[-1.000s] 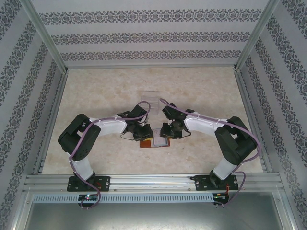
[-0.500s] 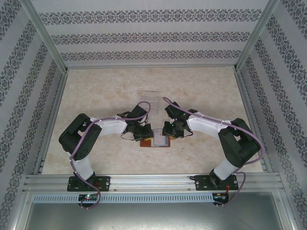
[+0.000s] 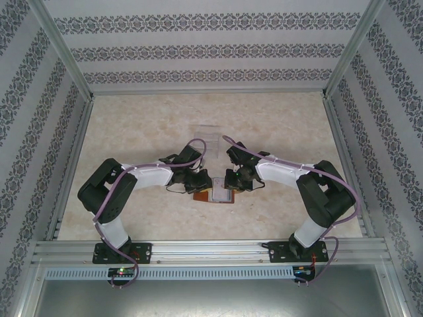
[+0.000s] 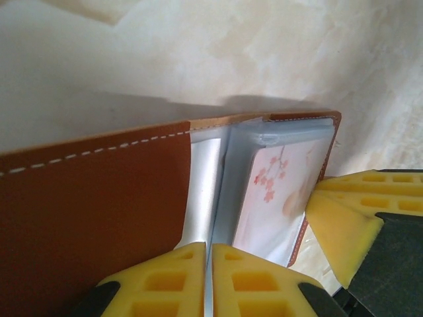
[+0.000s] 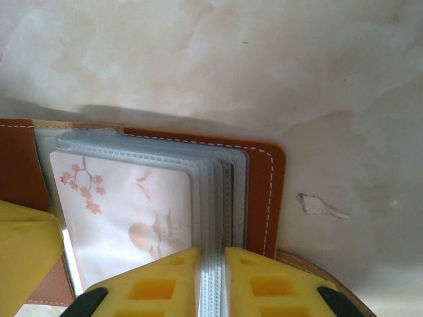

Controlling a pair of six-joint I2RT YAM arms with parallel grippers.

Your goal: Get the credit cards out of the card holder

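2 grippers meet over the holder (image 3: pixel 213 195), which lies open on the surface (image 3: pixel 277 125) midway between the arms.

Left gripper (image 4: pixel 208 256): jaws clenched on a clear leaf of the sleeves (image 4: pixel 205 178) near the spine.

Right gripper (image 5: pixel 211 263): jaws clenched on the stacked sleeve edges at the outer side.

Contents: 1 card (image 5: pixel 125 211) (pale, pink blossom print) sits fully inside the top sleeve. Whether others lie beneath cannot be told.

Step in hand, as judged: parting and steadying the sleeves. No card is out yet.

Next move calls for 1 gripper to pin the holder while the other lets go, finds the card's edge at the pocket mouth (not clearly visible) and draws it along the slot.
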